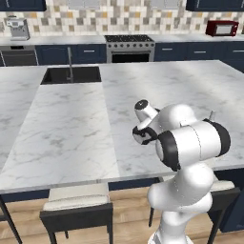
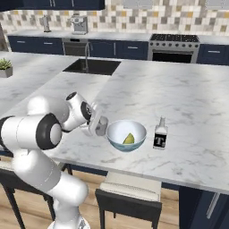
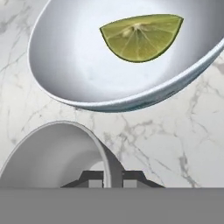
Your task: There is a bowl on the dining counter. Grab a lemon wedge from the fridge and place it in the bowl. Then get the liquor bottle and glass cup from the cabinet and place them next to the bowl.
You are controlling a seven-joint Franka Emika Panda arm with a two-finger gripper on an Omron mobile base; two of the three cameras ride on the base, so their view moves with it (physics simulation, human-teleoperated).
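Observation:
On the dining counter [image 2: 179,98], near its front edge, stands the white bowl [image 2: 126,134] with a green lemon wedge [image 2: 129,139] inside. The same bowl [image 3: 109,74] and lemon wedge [image 3: 142,37] show close up in the hand view. The dark liquor bottle [image 2: 160,134] stands upright just right of the bowl. Just left of the bowl is the pale glass cup [image 2: 102,126]. My gripper [image 2: 97,124] is shut on its rim. In the hand view the glass cup [image 3: 52,157] sits at the lower left, its wall pinched between the fingertips [image 3: 95,179] of the gripper [image 3: 112,178].
An inset dark sink [image 2: 91,66] with a faucet [image 2: 86,56] lies at the counter's back, left of centre. Stools [image 2: 129,192] stand under the front edge. A potted plant [image 2: 5,67] sits far left. The stove [image 2: 174,47] and navy drawers line the back wall.

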